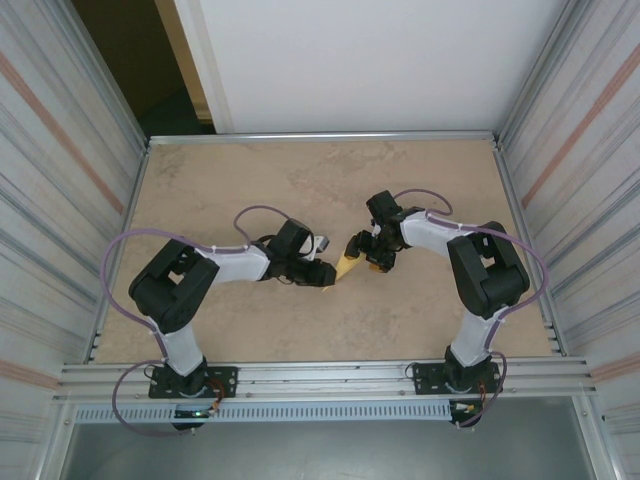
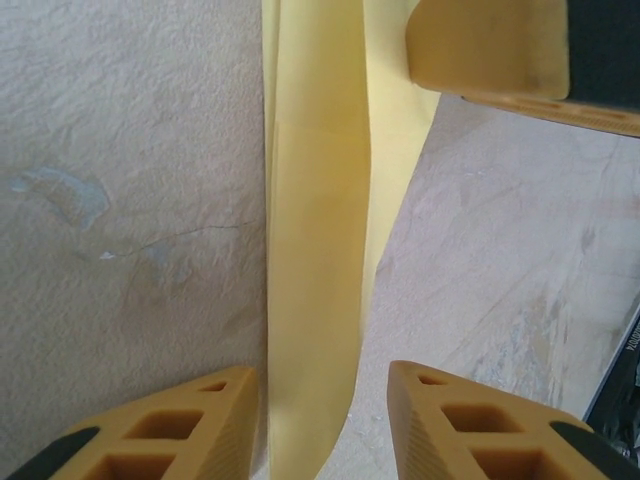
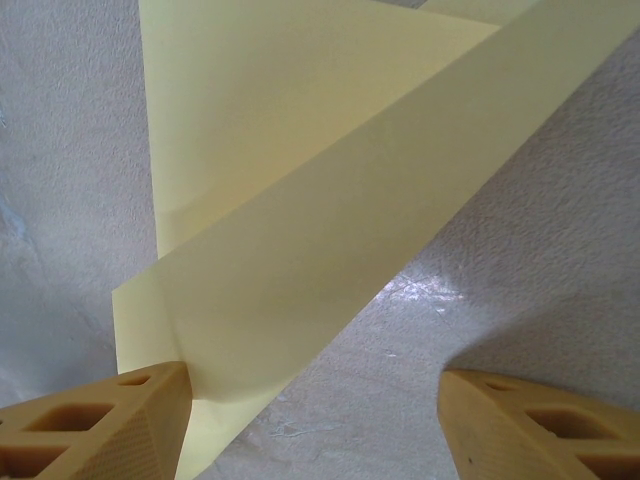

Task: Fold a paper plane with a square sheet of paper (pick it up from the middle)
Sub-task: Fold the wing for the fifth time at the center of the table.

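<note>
There's the paper plane (image 1: 347,266), dead centre of the overhead frame, feather-light and floppy, between left gripper (image 2: 322,415) and right gripper (image 3: 318,410), both jaws apart, holding nothing; I'd pinch its stiffer centre crease.

Black-and-white arms (image 1: 240,262), lilac cables (image 1: 125,250), ribbed yellow claw fingers (image 2: 170,430)

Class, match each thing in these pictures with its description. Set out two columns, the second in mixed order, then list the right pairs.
Things:
1. paper
2. table
3. cable
4. left jaws

Descriptions:
a. purple, looping over an arm
b. apart, with a strip of paper running between them
c. pale yellow, folded, lying between the two arms
d. beige and mottled

Pairs: 1-c; 2-d; 3-a; 4-b
</note>
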You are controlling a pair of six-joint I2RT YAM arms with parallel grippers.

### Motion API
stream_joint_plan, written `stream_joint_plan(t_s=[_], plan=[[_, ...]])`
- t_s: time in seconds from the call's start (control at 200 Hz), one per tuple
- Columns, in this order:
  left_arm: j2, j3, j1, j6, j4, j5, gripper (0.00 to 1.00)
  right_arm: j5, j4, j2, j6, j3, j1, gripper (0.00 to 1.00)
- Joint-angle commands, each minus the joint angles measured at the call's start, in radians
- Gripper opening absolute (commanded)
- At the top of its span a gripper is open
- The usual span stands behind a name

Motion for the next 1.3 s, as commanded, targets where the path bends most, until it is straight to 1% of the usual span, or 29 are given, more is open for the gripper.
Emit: stream_joint_plan(t_s=[0.0, 0.276, 0.606, 1.037, 1.163, 1.298], plan=[[0.022, 0.025, -0.007, 0.029, -0.047, -0.028, 0.37, 0.087, 0.084, 0.164, 0.011, -0.058, 0.020, 0.68], [0.051, 0.029, -0.008, 0.028, -0.075, -0.047, 0.28, 0.086, 0.074, 0.182, 0.011, -0.049, 0.021, 0.68], [0.079, 0.029, -0.006, 0.002, -0.090, -0.063, 0.22, 0.089, 0.064, 0.211, 0.004, -0.032, 0.026, 0.70], [0.115, 0.040, -0.006, -0.013, -0.120, -0.066, 0.21, 0.105, 0.045, 0.244, -0.003, -0.015, 0.035, 0.69], [0.126, 0.046, -0.006, -0.014, -0.138, -0.070, 0.20, 0.090, 0.042, 0.187, -0.018, -0.015, 0.032, 0.69], [0.132, 0.049, -0.006, -0.012, -0.148, -0.075, 0.20, 0.047, 0.063, 0.054, -0.039, -0.026, 0.017, 0.69]])
